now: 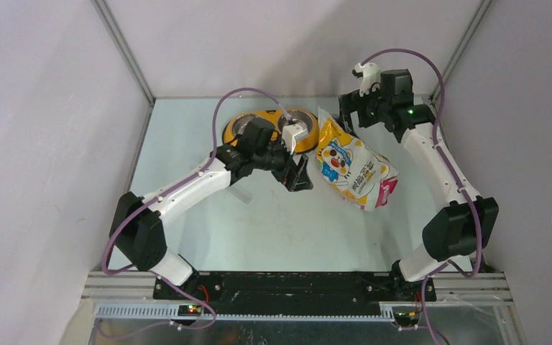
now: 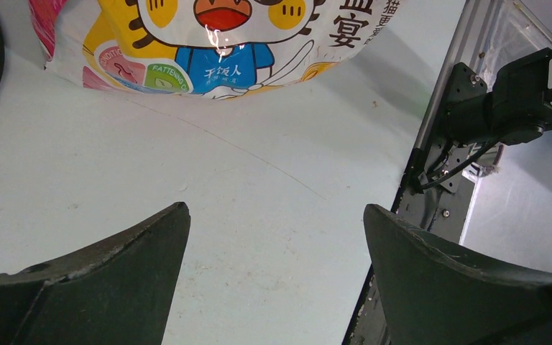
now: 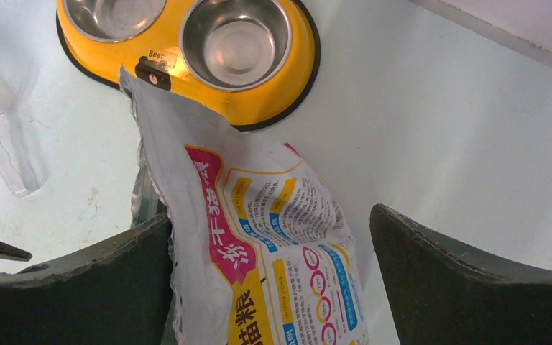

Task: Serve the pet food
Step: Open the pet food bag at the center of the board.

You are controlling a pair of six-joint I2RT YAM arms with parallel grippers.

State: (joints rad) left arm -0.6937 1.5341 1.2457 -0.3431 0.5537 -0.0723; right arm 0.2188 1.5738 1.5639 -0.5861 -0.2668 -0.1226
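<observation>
Bag position: the pet food bag (image 1: 351, 164) lies on the table (image 1: 273, 230), right of the yellow double bowl (image 3: 172, 44); no kibble is visible outside it.
Bag axis: diagonal, top end beside the bowl, pink base toward the near right.
Right gripper (image 3: 271, 214): jaws spread wide, straddling the bag's upper part, not clamped on it.
Left gripper (image 2: 277, 208): jaws spread wide, empty; the bag's printed face is ahead, well beyond the fingertips.
Nearer arm: right, in my judgement.
Bowl cups: both empty.
Clear plastic scoop (image 3: 3, 140): left of the bag, untouched.
</observation>
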